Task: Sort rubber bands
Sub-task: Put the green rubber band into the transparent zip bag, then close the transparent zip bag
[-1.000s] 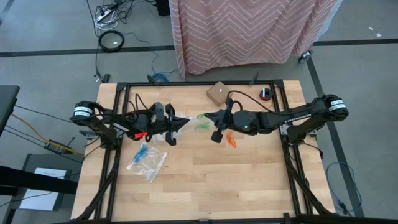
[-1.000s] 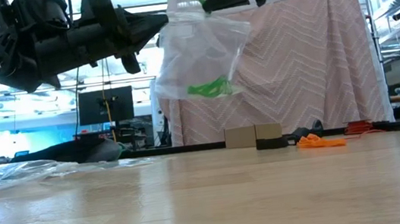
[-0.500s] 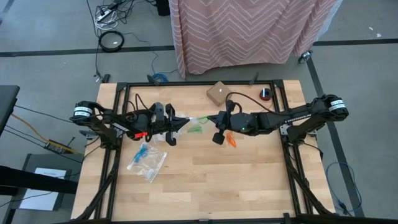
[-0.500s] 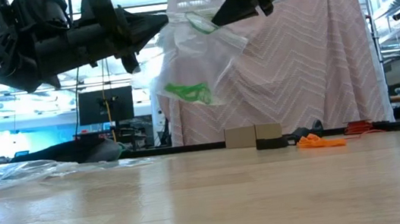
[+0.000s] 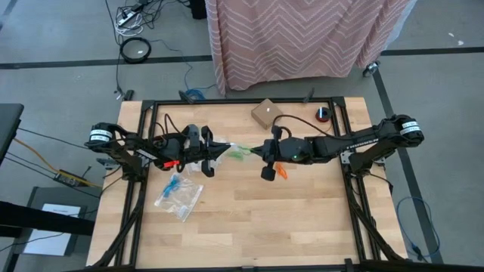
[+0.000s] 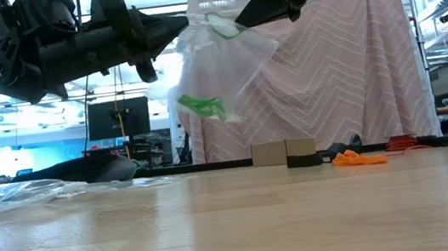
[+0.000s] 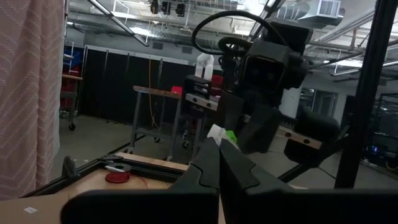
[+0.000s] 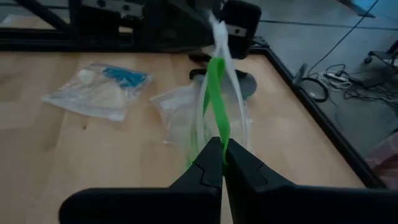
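clear bag hangs in the air above the table, stretched between both arms, seemingly to hold its mouth up for loading. left gripper clenched on one edge of the bag. right gripper clenched on a green band at the bag's mouth. more green bands sit low inside it. second bag on the table holds blue bands. orange bands lie loose on the wood.
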